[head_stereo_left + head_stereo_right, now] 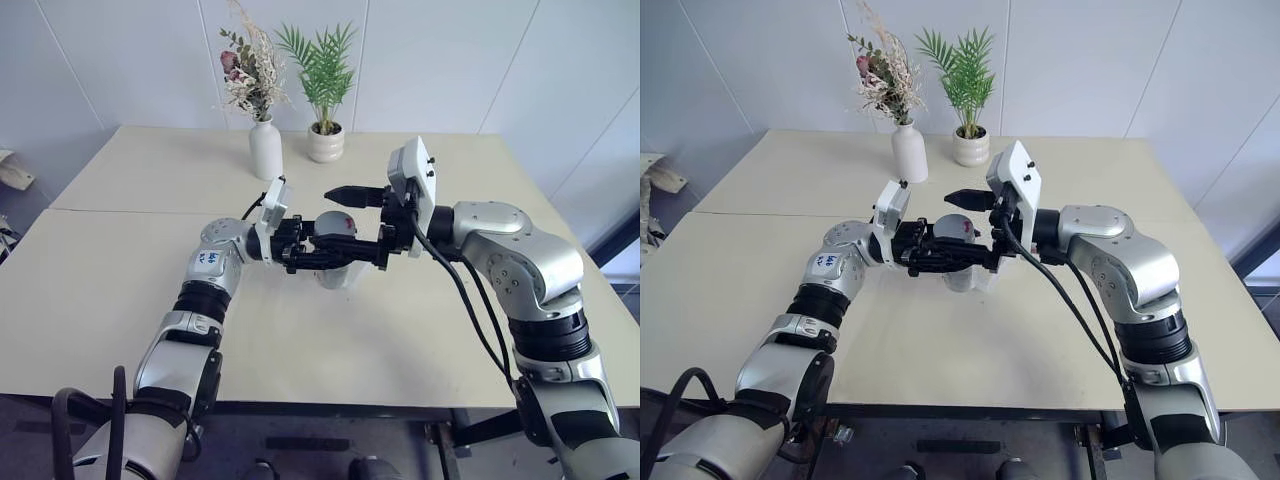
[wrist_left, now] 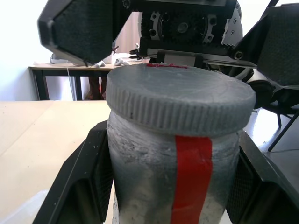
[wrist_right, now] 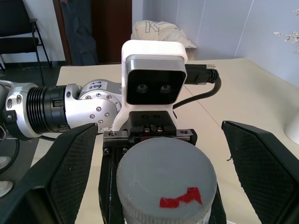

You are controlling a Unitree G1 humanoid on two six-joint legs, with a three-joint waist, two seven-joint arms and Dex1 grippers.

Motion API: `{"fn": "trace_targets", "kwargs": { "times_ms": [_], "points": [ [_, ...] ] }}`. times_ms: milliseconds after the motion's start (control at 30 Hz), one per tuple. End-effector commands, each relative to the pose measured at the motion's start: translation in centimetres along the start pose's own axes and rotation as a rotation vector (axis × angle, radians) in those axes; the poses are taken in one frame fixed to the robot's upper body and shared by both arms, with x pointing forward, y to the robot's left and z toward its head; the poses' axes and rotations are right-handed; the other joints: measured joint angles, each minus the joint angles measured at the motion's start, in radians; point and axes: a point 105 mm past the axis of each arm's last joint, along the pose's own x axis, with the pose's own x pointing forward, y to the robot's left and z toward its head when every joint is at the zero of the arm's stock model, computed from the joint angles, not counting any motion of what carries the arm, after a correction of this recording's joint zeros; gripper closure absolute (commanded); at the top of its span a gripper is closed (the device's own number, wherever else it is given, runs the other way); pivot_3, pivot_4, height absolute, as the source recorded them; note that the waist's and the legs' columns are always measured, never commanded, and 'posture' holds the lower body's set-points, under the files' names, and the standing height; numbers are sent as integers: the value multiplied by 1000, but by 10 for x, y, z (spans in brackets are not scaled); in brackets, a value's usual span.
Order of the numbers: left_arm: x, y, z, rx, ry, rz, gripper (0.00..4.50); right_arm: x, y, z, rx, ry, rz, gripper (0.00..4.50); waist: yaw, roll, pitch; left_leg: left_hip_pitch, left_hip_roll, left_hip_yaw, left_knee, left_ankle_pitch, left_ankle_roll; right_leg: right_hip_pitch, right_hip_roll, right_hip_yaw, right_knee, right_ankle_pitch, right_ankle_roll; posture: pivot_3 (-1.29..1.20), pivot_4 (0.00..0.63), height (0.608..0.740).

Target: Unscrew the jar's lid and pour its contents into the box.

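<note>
Left gripper [image 2: 175, 186] clamped on one jar [image 2: 159, 182], held above table [image 1: 120, 250], over clear box [image 1: 335, 276]. Red label strip down jar side; wall frosted, contents impossible to make out. One grey lid [image 3: 166, 179] screwed on, small red mark on top. Right gripper [image 3: 154, 163] spread wide, fingers either side of lid, not touching. Behind: one white vase [image 1: 265, 148] with dried flowers, one pot [image 1: 325, 142] with green plant. No readable writing.
</note>
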Motion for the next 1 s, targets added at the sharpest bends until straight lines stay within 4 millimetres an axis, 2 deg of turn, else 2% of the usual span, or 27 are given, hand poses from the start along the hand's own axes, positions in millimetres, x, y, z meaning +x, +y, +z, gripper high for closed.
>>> {"fn": "trace_targets", "kwargs": {
  "times_ms": [33,533,1000],
  "points": [
    [6,-7,10,48,-11,-68,1902,7,3,11,-52,-26,44,18,-1,0,0,0,0,0,0,0,0,0,0,0,0,0,0,0,150,740],
    [10,-7,9,40,-19,-79,1902,19,-7,3,-64,-7,58,18,0,0,0,0,0,0,0,0,0,0,0,0,1,0,0,0,150,740],
    [5,-5,10,36,-20,-57,1902,0,-19,3,-77,12,-27,18,0,0,0,0,0,0,0,0,0,0,0,0,1,0,0,0,150,740]
  ]
}}
